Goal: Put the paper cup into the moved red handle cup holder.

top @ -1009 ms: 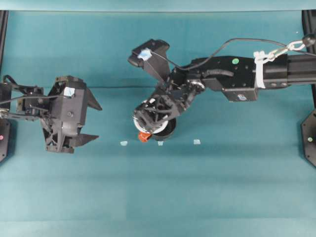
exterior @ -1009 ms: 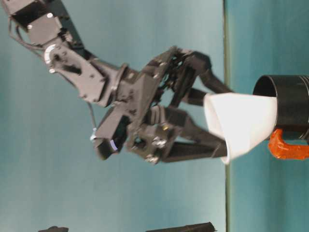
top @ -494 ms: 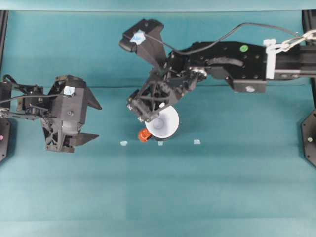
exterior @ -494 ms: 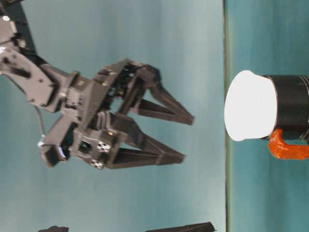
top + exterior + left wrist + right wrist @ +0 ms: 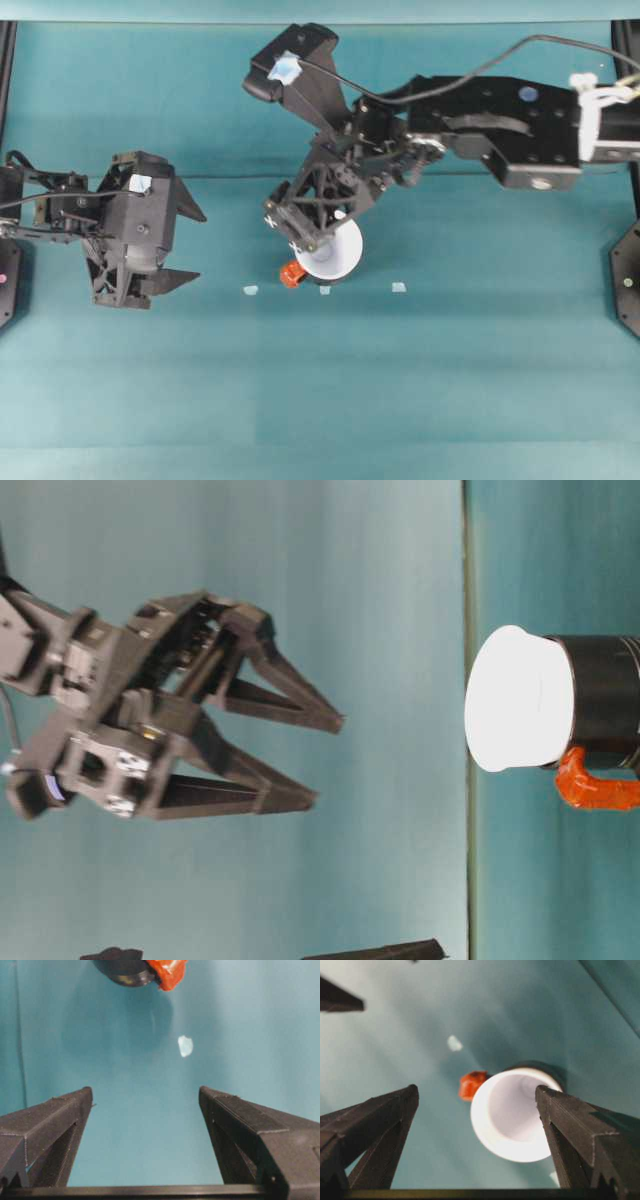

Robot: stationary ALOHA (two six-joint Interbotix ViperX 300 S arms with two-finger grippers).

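White paper, smooth and matte, forms the paper cup (image 5: 335,252), a round cone shape with a wide rim that narrows downward. It sits inside the red handle cup holder (image 5: 610,702), a glossy black cylinder standing upright on the counter (image 5: 420,380), near the middle of the overhead view. The cup's wide upper part rises out of the holder's mouth, and its rim spreads a little wider than the black wall. A small red-orange handle nub (image 5: 291,274), lumpy and shiny, sticks out from the holder's left side.

Teal cloth with a soft, even surface covers the counter. Three small pale scraps (image 5: 251,290) lie in a row on it, on the near side of the holder.

The right gripper (image 5: 330,760) hangs in the air above the cup, apart from it, touching nothing. Its jaws are spread wide, two long black tapered fingers (image 5: 385,1120) angled apart like a V. From its wrist camera the open cup mouth (image 5: 512,1115) shows between them, with the red nub just to its left. The arm behind it is black, angular and latticed, reaching in from the right, with a cable looping over it.

The left gripper (image 5: 185,250) sits low at the left of the counter, well apart from the holder. Its jaws are also spread, holding nothing, and its black fingers (image 5: 250,1125) frame bare teal cloth, with the holder's base and red nub far ahead.
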